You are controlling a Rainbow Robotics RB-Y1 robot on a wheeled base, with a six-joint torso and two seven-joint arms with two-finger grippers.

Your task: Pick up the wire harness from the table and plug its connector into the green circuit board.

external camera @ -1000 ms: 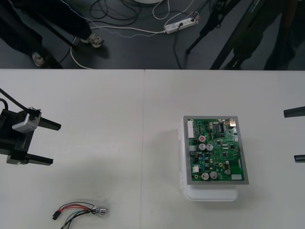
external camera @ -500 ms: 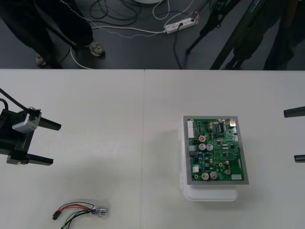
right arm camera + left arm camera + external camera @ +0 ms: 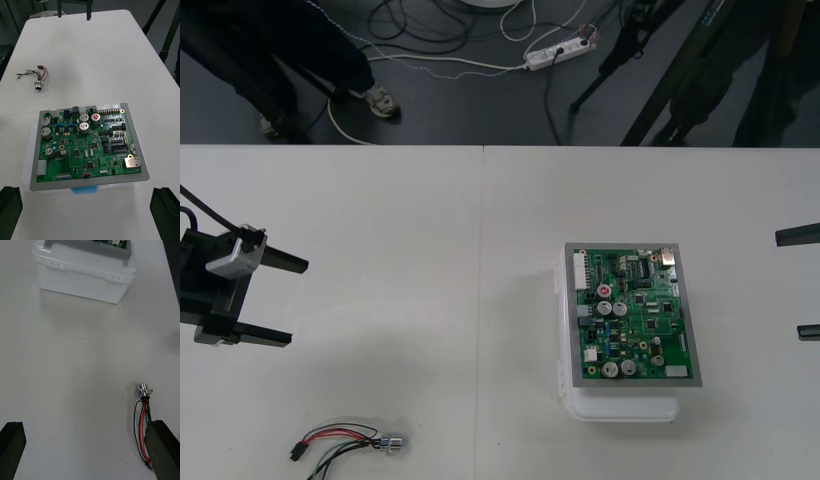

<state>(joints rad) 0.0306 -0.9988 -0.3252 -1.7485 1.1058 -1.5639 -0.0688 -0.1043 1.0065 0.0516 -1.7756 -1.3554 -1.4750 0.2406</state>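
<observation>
Two grippers, both empty, flank the green circuit board, which sits component side up on its white base on the table. The left gripper is parked well to the left of the board, roughly level with it, its two black fingers spread wide and closing on nothing; the right gripper is parked to the right of the board, clear of its edge, likewise spread wide with nothing between the fingers. Parking the grippers wide of the board keeps both it and the harness in plain view. The wire harness lies loose on the table well apart from the board, to its left and nearer the robot than the board's near edge. Its round metal socket is the end turned toward the board, and its small black plug the end turned away; red, black and green wires loop between them. The task stands, by this layout, at its opening step: nothing is grasped and the plug is not in the board. The harness lies on the left arm's side, so that arm is the likely one to fetch it, and the wide opening suits a descent over the thin wires. The plug faces away from the board, so the harness will probably need turning before insertion.
</observation>
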